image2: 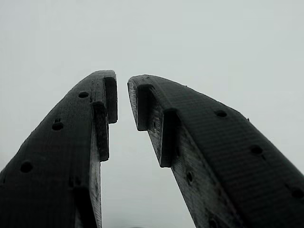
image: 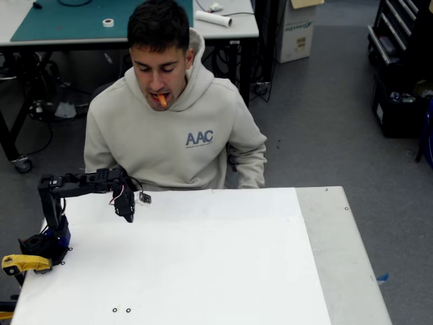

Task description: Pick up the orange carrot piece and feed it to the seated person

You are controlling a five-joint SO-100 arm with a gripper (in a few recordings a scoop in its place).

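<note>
- Black tool point(image: 126, 211) of ours hangs above the white bench point(image: 203, 271), tips downward; in the wrist view point(image2: 122, 102) its fingers stand slightly apart, nothing between them.
- We see the orange carrot piece point(image: 162, 99) in the mouth of the seated person point(image: 177, 139), just behind the bench edge.

The gripper point(image2: 122, 92) fingers point(image2: 61, 142) look like matt black ridged plastic, the table point(image: 203, 271) smooth matt white, the seated person point(image: 172, 128) wears soft beige cloth.

Empty tool point(image2: 122, 83), tips slightly apart, over white table point(image2: 237, 42).
</note>
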